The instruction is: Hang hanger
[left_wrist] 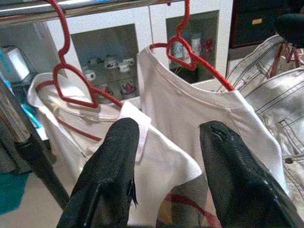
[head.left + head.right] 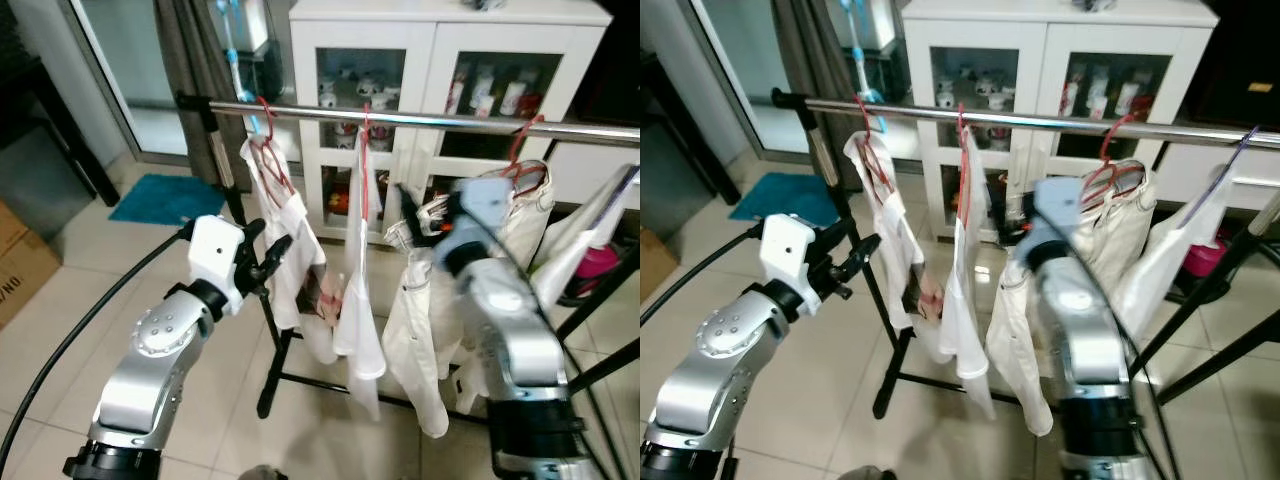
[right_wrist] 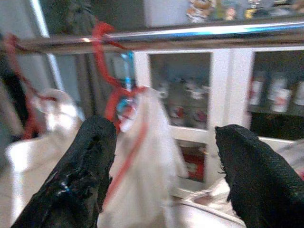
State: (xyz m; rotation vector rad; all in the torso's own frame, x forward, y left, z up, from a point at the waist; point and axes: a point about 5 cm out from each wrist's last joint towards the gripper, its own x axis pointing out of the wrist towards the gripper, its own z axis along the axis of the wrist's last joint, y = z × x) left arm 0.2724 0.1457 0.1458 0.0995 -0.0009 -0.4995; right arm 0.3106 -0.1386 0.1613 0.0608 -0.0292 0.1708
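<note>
1. Chrome rail (image 2: 440, 119) of a clothes rack runs across the scene, in front of a white glass-door cabinet (image 2: 440, 60) standing on a tiled floor (image 2: 130, 270).
2. Three red hangers hook over the rail. The left hanger (image 2: 268, 150) carries a white collared shirt (image 2: 290, 250). The middle hanger (image 2: 363, 160) carries a white T-shirt (image 2: 358, 300). The right hanger (image 2: 520, 165) carries pale jeans (image 2: 415, 330).
3. Left gripper (image 2: 268, 262) is raised just beside the collared shirt, below the rail. In its wrist view the two black fingers (image 1: 109, 180) are spread apart with nothing between them, and the shirt lies behind them.
4. Right gripper (image 2: 420, 210) is blurred, raised among the clothes between the middle and right hangers. Its wrist view shows both fingers (image 3: 80, 180) wide apart and empty, facing the rail and a red hanger hook (image 3: 102, 42).
5. Teal mat (image 2: 165, 197) lies on the floor at the left, well apart from the rack.
</note>
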